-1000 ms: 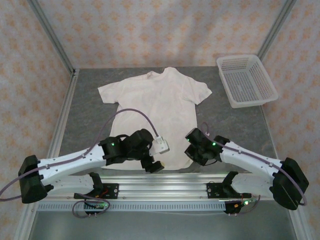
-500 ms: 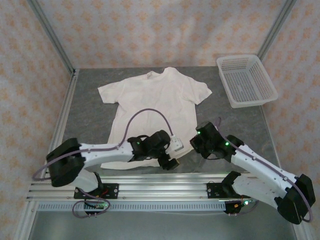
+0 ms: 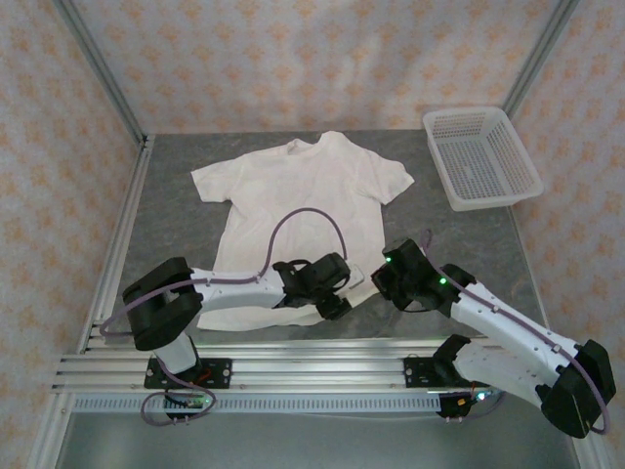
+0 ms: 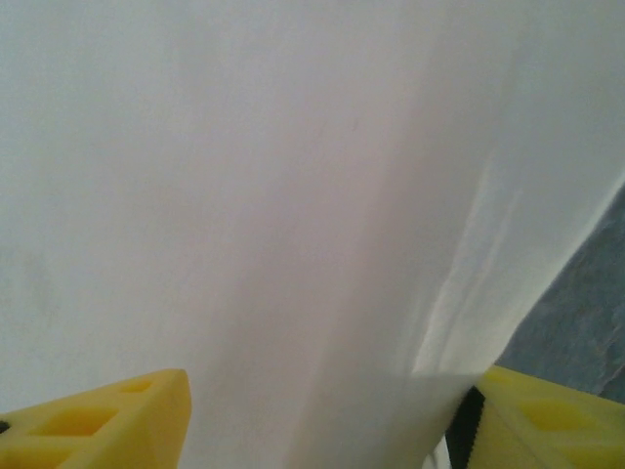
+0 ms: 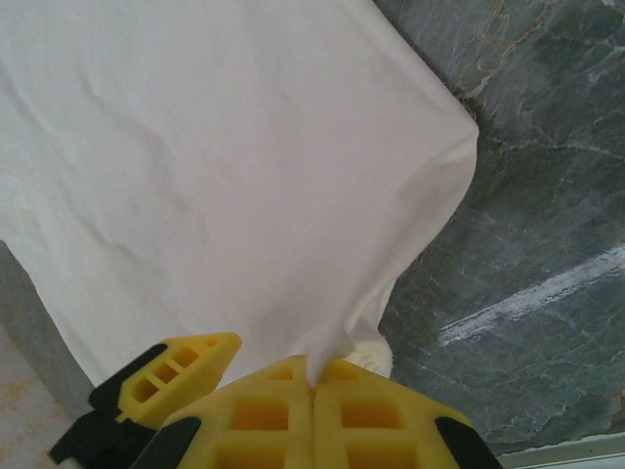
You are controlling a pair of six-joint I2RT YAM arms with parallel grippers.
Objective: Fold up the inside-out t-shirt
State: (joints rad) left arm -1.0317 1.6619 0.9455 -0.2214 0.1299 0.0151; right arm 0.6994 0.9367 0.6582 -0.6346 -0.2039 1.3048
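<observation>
The inside-out t-shirt (image 3: 303, 195) lies spread flat on the table, collar at the far end, plain white and wrinkled. My right gripper (image 3: 388, 283) is at its near right corner. In the right wrist view the right gripper (image 5: 312, 376) is shut on a pinch of the t-shirt (image 5: 215, 166) hem, lifting the corner off the table. My left gripper (image 3: 337, 298) reaches across to the same near hem, just left of the right one. In the left wrist view the left gripper (image 4: 332, 391) stands open, its yellow fingers (image 4: 117, 415) wide apart with the cloth (image 4: 293, 176) between them.
A white plastic mesh basket (image 3: 480, 156) stands at the far right of the grey marble table (image 3: 459, 254). A metal rail (image 3: 312, 366) runs along the near edge. Patterned walls close in the left, back and right.
The left arm has swung right along the near hem, ending beside the right gripper, and its jaws have narrowed. The right arm shifted slightly early on and has stayed shut on the corner.
</observation>
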